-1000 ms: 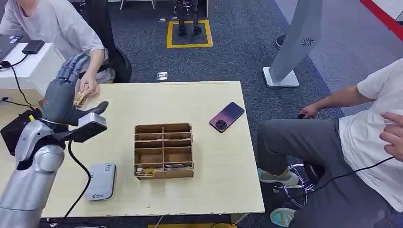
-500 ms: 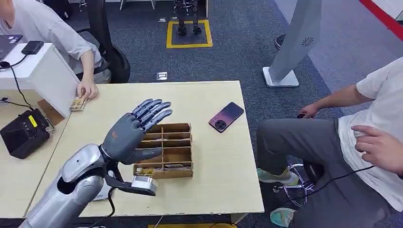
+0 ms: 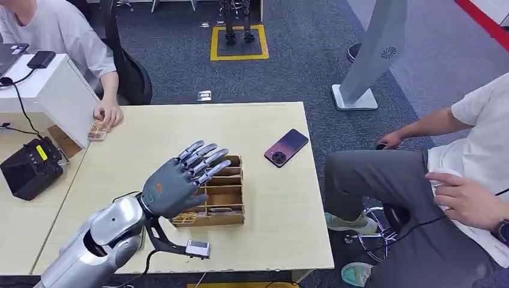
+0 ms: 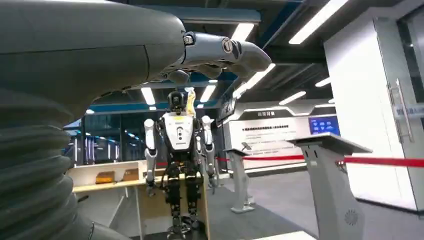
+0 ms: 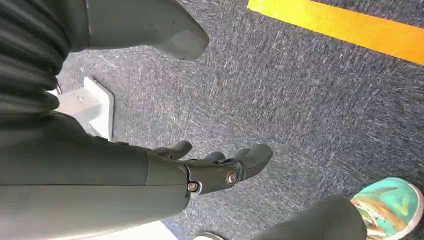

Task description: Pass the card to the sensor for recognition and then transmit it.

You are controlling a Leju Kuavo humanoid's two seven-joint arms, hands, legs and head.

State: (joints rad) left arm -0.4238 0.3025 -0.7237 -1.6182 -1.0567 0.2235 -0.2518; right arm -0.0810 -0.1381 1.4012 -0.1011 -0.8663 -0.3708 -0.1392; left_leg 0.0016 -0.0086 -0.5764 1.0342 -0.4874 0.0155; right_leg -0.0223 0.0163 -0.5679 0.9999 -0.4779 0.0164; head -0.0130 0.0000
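The left hand [image 3: 177, 181] hovers over the left part of the wooden organizer [image 3: 223, 191], fingers spread apart and stretched flat, palm down, holding nothing. In the left wrist view the same hand [image 4: 220, 50] has its fingers extended with nothing between them. The right hand [image 5: 220, 167] hangs over the carpeted floor [image 5: 310, 110], fingers loosely apart and empty.

The card [image 3: 97, 132] lies at the surface's [image 3: 270, 240] far left edge, well apart from the organizer, with a person's hand [image 3: 108, 114] resting on it. A dark phone [image 3: 286, 147] lies on the surface to the right of the organizer and beyond it. Left of the organizer, on a neighbouring surface, sits a black device [image 3: 29, 169] with a yellow label; its writing is too small to read.
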